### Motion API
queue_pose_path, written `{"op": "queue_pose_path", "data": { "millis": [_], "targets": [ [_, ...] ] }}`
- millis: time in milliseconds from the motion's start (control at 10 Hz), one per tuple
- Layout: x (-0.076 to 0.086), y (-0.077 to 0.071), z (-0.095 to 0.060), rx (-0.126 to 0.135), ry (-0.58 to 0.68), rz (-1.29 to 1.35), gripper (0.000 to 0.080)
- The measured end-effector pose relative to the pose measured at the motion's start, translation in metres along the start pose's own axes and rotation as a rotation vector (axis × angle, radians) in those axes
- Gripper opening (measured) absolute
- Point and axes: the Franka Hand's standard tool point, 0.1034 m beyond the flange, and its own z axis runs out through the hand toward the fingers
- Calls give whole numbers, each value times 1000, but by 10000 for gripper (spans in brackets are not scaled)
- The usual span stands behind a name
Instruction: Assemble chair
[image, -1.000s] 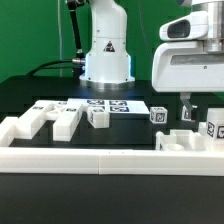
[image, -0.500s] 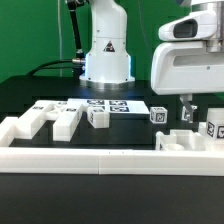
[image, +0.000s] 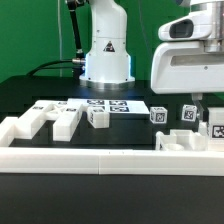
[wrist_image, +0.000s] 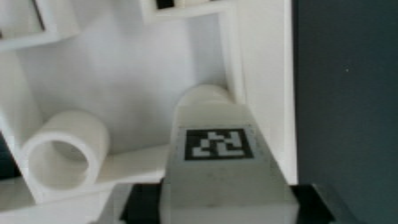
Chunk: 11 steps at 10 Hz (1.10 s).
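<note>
Pincer: pressed together on a chair leg, one dark finger against each flank. We judge the sides are taken so that the tagged face stays uncovered and the piece can be turned.
Chair leg: white plastic, chunky, square and flat at its free end. One flat face bears a black-and-white square tag, and the surface is smooth and matte.
Position of leg: at the exterior view's right, under the arm's white wrist housing and in a walled panel.
Walled panel: white, flat-floored, with raised square-edged ribs. We cannot tell whether it is seat or back.
Short tube: white, hollow and round-mouthed, standing just beside the leg. We cannot tell whether they touch.
Loose parts: a stepped block, a plain block and a tagged block stand at the exterior view's left, with a small tagged cube nearer the arm. The long blocks are joined by a cross-piece.
Marker board: thin, flat and white, lying behind the loose parts.
Border wall: low, white and straight along the near edge. We take it for a stop against which parts are squared.
Bench: black and matte, setting off the white parts.
Stage: we see the leg fitted in the walled panel, and we judge the assembly barely begun.
</note>
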Motion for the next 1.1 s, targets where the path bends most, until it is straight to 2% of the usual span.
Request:
{"op": "queue_pose_path", "data": {
  "millis": [500,1000,1100],
  "targets": [
    [0,0,-1,0,-1,303,289],
    [-3,-3,1,0,8,771,291],
    [-2,-3,1,-11,0,899,291]
  ]
}}
